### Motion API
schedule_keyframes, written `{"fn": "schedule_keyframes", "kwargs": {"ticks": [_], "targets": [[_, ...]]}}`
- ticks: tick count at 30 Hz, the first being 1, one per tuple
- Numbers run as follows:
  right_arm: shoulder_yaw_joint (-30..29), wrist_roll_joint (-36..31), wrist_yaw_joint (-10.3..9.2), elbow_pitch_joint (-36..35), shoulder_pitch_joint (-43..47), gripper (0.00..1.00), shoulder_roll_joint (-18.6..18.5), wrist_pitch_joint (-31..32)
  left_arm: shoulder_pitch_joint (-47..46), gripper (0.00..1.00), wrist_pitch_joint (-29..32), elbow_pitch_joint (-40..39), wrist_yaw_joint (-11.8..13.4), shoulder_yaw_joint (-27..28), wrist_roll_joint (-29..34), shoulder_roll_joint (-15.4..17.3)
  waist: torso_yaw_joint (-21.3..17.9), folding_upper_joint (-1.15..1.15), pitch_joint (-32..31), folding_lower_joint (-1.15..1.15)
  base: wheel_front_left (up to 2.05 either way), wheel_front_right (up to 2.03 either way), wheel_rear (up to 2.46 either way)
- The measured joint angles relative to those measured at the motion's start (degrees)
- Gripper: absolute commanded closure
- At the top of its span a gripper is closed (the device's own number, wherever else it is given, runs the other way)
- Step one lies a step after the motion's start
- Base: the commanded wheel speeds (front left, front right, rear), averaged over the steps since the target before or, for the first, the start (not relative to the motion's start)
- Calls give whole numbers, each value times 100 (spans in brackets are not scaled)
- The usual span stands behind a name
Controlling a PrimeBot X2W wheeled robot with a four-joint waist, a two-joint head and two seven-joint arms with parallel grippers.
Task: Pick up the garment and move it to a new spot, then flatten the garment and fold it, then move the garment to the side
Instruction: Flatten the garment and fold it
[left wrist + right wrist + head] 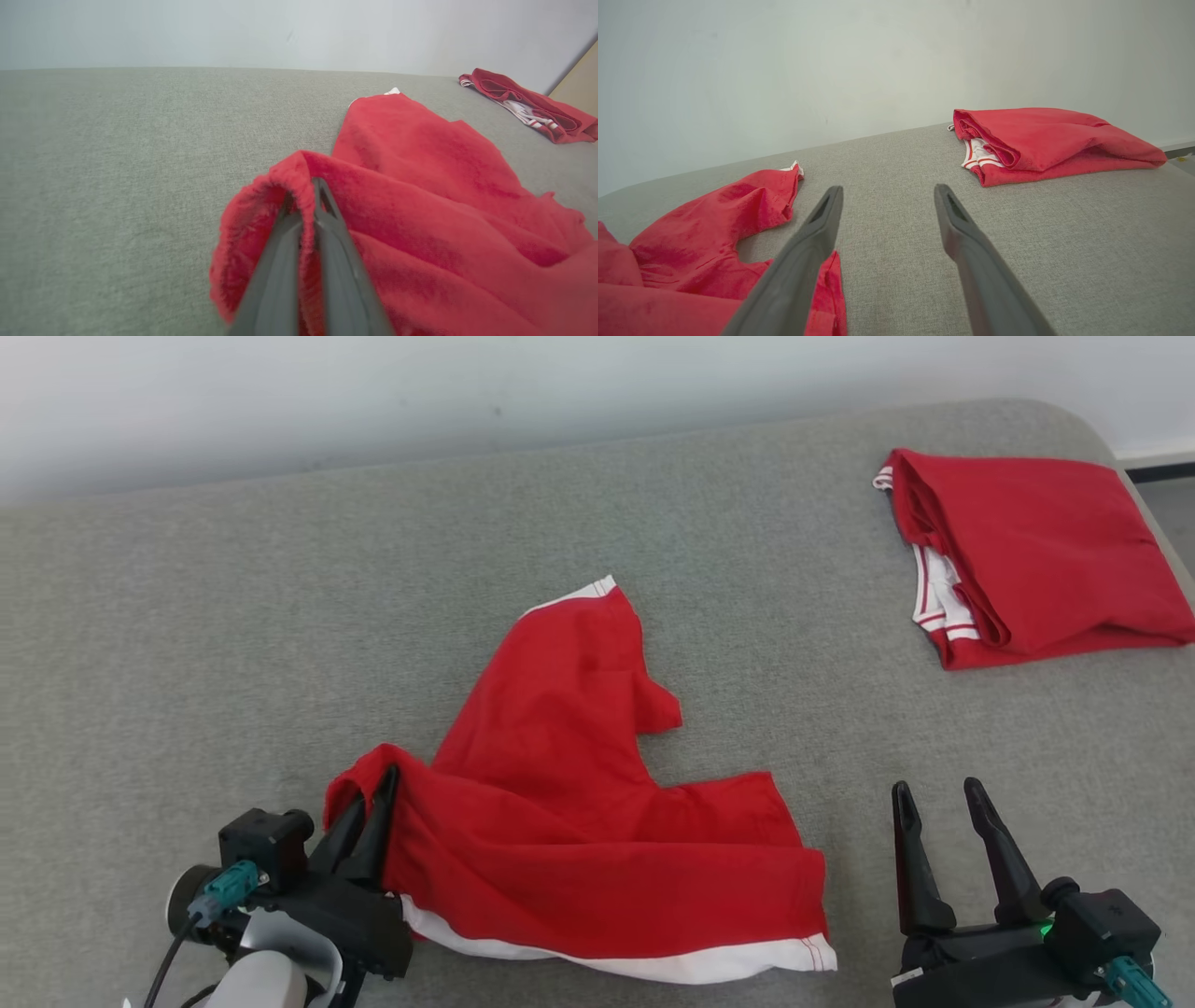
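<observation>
1. The red garment [579, 803] is being seen near the front edge of the grey upholstered surface [280, 663], about the middle of that edge, spread only partly, with one leg reaching toward the far edge.
2. A raised fold at the left end of the garment is being pinched by the left gripper [373, 793]; in the left wrist view its fingers are being pressed together on the cloth.
3. The right gripper [936, 787] is being held with its jaws wide apart and nothing between them, just beside the right end of the garment.
4. The cloth is being judged as thin, light and limp: it is likely to sag and drag when lifted, and it is not fragile.
5. A thin pinch may slip, so a hold on the white hem band [653, 966], near its right corner, is being judged the firmer place for the second grip.
6. Being counted: two red garments, this loose one and a folded garment [1027, 551] at the far right corner; two grippers.
</observation>
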Motion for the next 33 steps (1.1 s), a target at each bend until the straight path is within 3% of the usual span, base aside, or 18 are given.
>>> {"fn": "schedule_keyframes", "kwargs": {"ticks": [19,33], "targets": [[-58,19,0,-12,235,0,-3,0,1371,0,0,-1013,0,269,111,-277,781,0,-478,-1,0,0,0],[-107,19,0,-175,375,0,-26,0,1992,0,1,-2287,18,1560,543,-450,908,0,-729,-1,0,0,0]]}}
